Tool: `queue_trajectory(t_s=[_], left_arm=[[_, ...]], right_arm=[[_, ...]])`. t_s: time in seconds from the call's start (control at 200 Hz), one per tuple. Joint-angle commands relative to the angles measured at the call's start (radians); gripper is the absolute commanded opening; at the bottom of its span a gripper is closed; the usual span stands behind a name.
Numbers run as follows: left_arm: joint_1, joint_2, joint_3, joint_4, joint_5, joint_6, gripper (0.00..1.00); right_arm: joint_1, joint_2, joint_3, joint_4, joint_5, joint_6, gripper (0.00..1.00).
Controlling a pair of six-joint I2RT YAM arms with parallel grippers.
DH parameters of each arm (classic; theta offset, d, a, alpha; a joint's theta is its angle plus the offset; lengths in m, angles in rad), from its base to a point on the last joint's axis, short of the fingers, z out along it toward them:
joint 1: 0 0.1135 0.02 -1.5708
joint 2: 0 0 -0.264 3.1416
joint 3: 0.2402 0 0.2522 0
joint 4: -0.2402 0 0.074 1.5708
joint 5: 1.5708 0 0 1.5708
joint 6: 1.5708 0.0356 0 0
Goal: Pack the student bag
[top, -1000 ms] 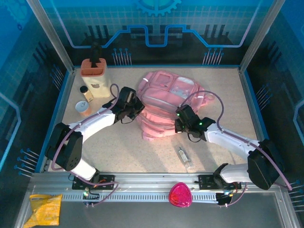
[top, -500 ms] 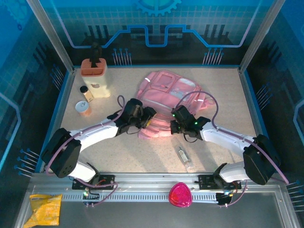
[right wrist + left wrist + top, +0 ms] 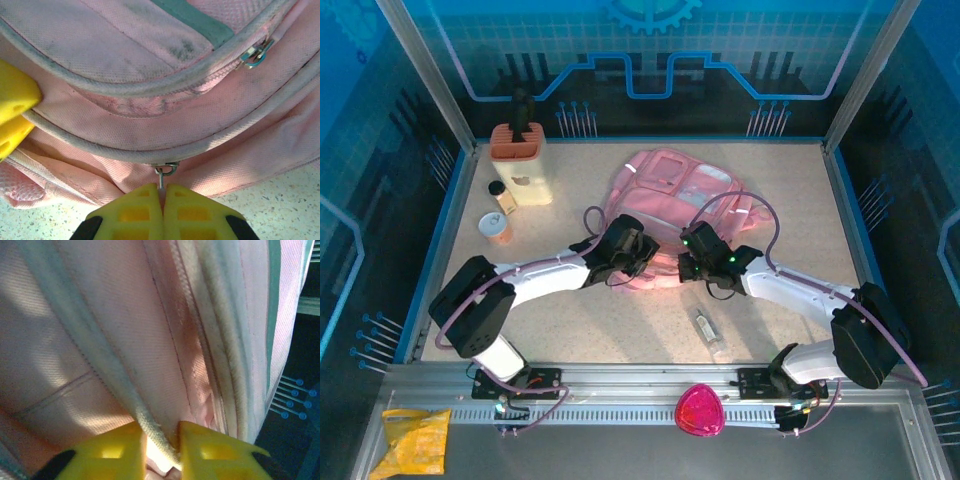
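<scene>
Left gripper (image 3: 161,434): yellow fingers pinched onto pale piping (image 3: 95,355) at backpack's near-left edge.
Backpack (image 3: 672,190): pink, lying mid-table (image 3: 570,320), toward the back.
Right gripper (image 3: 162,195): clamped on zip pull (image 3: 164,172), near-right edge.

High fixed view looking down from behind, both wrist views close against the student bag (image 3: 672,192)

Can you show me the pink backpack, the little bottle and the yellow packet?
pink backpack (image 3: 670,188): top view, front pocket.
little bottle (image 3: 710,335): top view, its body.
yellow packet (image 3: 415,441): top view, its middle.
</scene>
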Motion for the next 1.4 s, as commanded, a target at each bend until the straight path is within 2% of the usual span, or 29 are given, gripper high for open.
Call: queue_trajectory(t_s=[0.0,0.065,0.175,0.385,0.635,0.795,0.955,1.021,1.076,1.116,1.246,1.396], left_arm=[[-0.003,0.024,0.043,-0.018,-0.060,0.027,0.09],[0.000,0.011,0.043,-0.054,-0.085,0.042,0.00],[0.020,-0.046,0.016,-0.081,-0.136,0.097,0.00],[0.148,-0.173,-0.043,-0.177,-0.105,0.214,0.00],[0.297,-0.246,-0.104,-0.179,-0.004,0.314,0.00],[0.341,-0.236,-0.091,-0.201,0.037,0.355,0.00],[0.344,-0.212,-0.082,-0.159,0.091,0.384,0.00],[0.343,-0.208,-0.071,-0.163,0.103,0.397,0.00],[0.341,-0.209,-0.070,-0.152,0.131,0.408,0.00],[0.337,-0.216,-0.070,-0.156,0.142,0.411,0.07],[0.290,-0.266,-0.072,-0.196,0.116,0.459,0.30],[0.229,-0.334,-0.078,-0.276,0.010,0.495,0.46]], right_arm=[[0.020,0.012,0.020,-0.001,0.025,-0.008,0.00],[0.018,0.010,0.026,-0.025,0.063,-0.016,0.00],[0.005,0.002,0.028,-0.055,0.130,-0.044,0.00],[-0.071,-0.022,0.020,-0.073,0.176,-0.094,0.00],[-0.169,0.025,0.046,-0.053,0.147,-0.126,0.00],[-0.186,0.069,0.095,-0.058,0.114,-0.121,0.00],[-0.165,0.050,0.100,-0.043,0.018,-0.090,0.00],[-0.165,0.028,0.097,-0.038,-0.009,-0.075,0.21],[-0.165,0.008,0.101,-0.041,-0.042,-0.066,0.33],[-0.165,-0.008,0.103,-0.040,-0.078,-0.054,0.40],[-0.181,-0.030,0.101,0.009,-0.241,0.013,0.52],[-0.192,0.028,0.139,0.062,-0.382,0.106,0.60]])
